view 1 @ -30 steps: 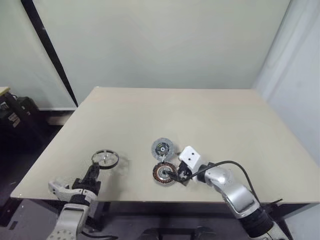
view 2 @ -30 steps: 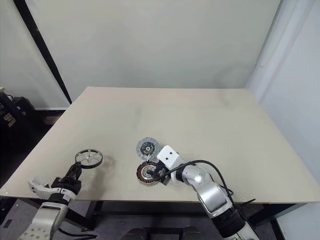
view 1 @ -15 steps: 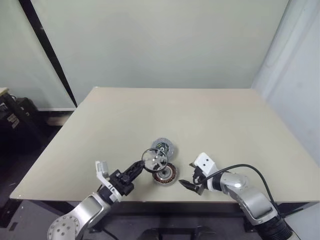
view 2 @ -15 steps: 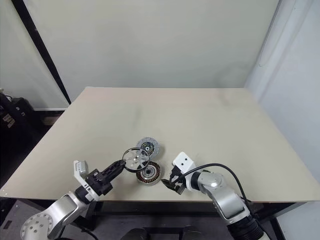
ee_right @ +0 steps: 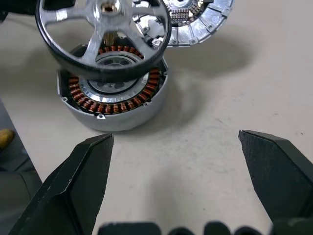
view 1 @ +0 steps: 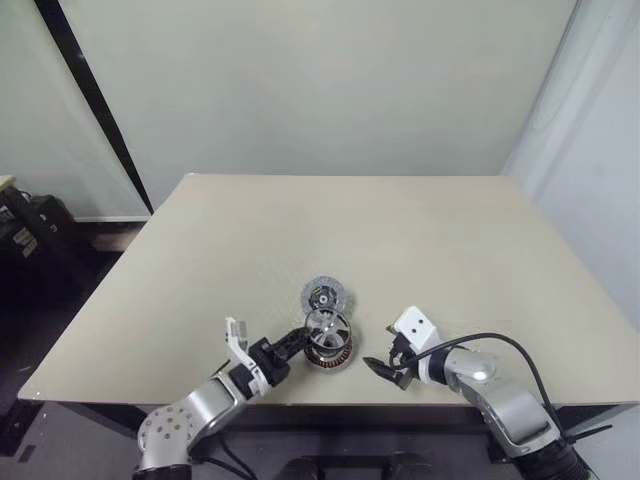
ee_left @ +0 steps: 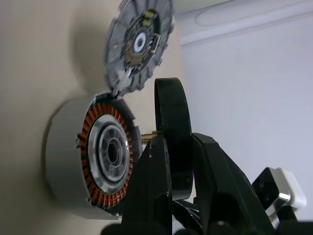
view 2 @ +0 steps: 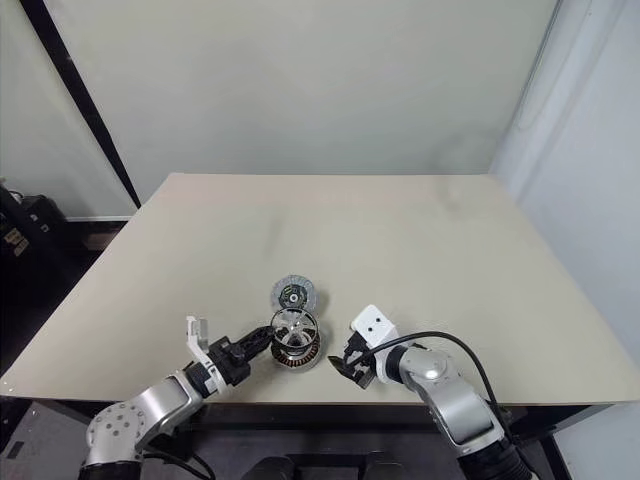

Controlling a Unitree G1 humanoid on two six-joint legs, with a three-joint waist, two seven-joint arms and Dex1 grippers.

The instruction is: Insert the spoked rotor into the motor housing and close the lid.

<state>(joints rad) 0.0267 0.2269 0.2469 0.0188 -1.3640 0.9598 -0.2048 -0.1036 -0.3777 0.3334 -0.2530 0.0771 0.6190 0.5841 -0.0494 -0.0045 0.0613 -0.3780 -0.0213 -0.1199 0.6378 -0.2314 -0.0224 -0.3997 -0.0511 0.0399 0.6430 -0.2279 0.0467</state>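
The spoked rotor (ee_right: 103, 30) is gripped at its rim by the left pincer (view 1: 292, 343), held just above the motor housing (ee_right: 113, 98), its short shaft pointed toward the housing's open face. Beyond, the lid (view 1: 325, 297) lies swung open on the tabletop (view 1: 400, 240). The right pincer (view 1: 384, 368) is spread wide, empty, beside the housing.

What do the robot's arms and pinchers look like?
Both arms are silvery-grey with rounded shells. Each ends in a gripper with two black pointed fingers: the left gripper and the right gripper. White blocks sit on the wrists, and a black cable loops along the right arm.
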